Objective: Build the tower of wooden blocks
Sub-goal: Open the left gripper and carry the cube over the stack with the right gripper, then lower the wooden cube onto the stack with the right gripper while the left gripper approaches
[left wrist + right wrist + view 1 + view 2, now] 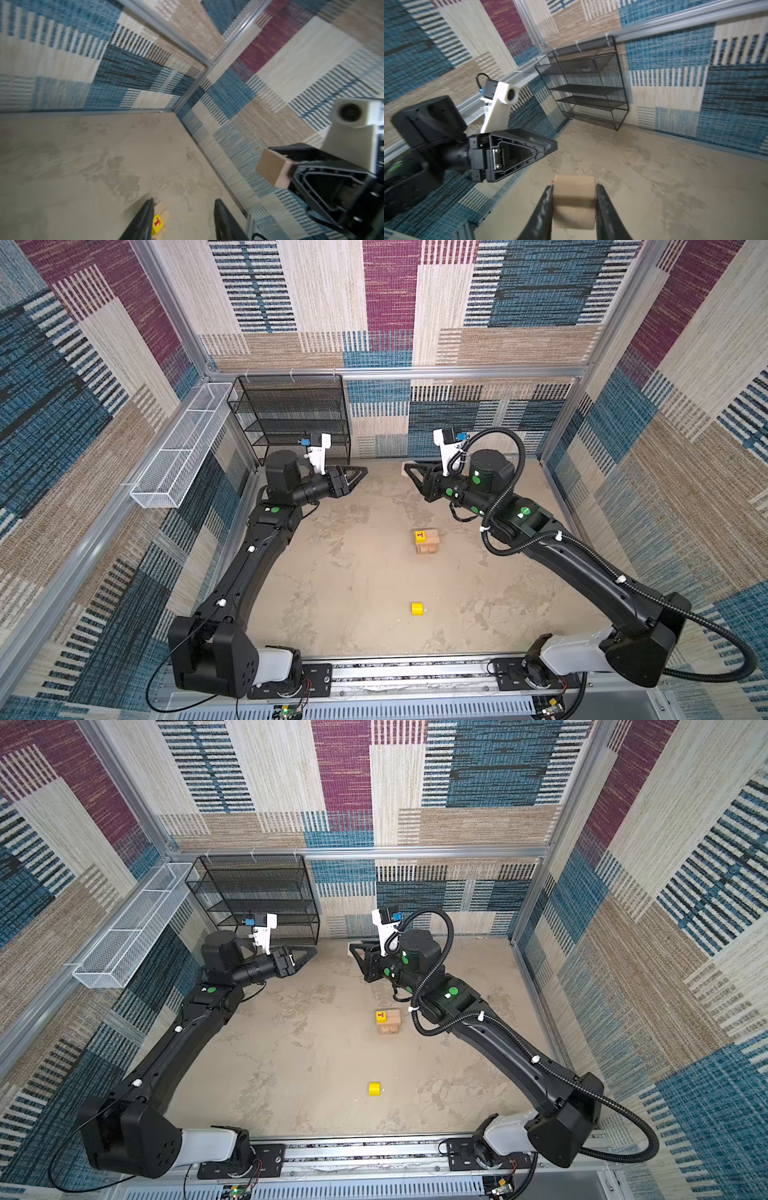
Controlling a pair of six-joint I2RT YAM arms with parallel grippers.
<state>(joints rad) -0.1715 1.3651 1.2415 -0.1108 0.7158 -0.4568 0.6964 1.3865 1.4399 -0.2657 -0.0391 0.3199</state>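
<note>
Above the far end of the mottled counter [332, 593], the left claw [184, 201] stands parted and empty, facing the right claw [574, 187], which is clamped on a tan wood block [574, 200]. The low tan tower [428, 546], a yellow lettered cube [420, 536] on top, stands mid-counter; a loose yellow piece [417, 608] lies well apart, nearer the front edge.

Empty, the left gripper [184, 205] gapes — right gripper [289, 164] clamps a tan block [270, 168].
</note>
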